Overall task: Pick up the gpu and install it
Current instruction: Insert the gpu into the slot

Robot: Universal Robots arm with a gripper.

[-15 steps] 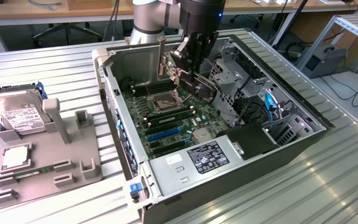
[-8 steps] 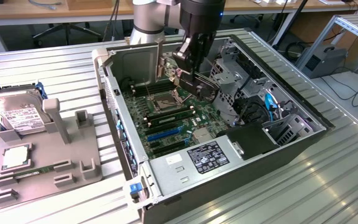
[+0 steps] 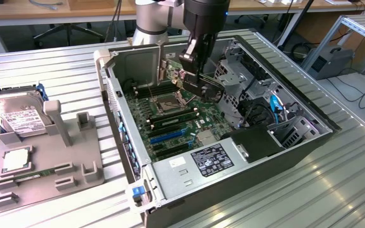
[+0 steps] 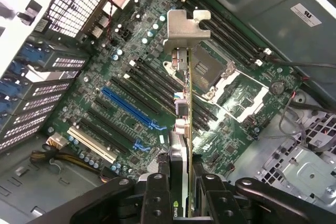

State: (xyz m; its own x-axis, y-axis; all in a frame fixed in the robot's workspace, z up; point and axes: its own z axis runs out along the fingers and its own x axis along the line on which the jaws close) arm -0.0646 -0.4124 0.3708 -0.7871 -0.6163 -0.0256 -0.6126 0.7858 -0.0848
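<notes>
Pincer (image 4: 181,184) clamped on the gpu (image 4: 185,103), I hold it edge-on, bracket (image 4: 185,24) beyond the tips, seemingly so its edge faces the motherboard (image 4: 100,77) slots beneath.

Ribbed metal table (image 3: 334,190), wooden desks (image 3: 74,9), perhaps chair (image 3: 68,31)

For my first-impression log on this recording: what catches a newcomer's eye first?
The open computer case fills the exterior view's centre. Above its motherboard the tool grips the gpu, held on edge. A hard drive sits in a grey fixture at the exterior view's left.
</notes>
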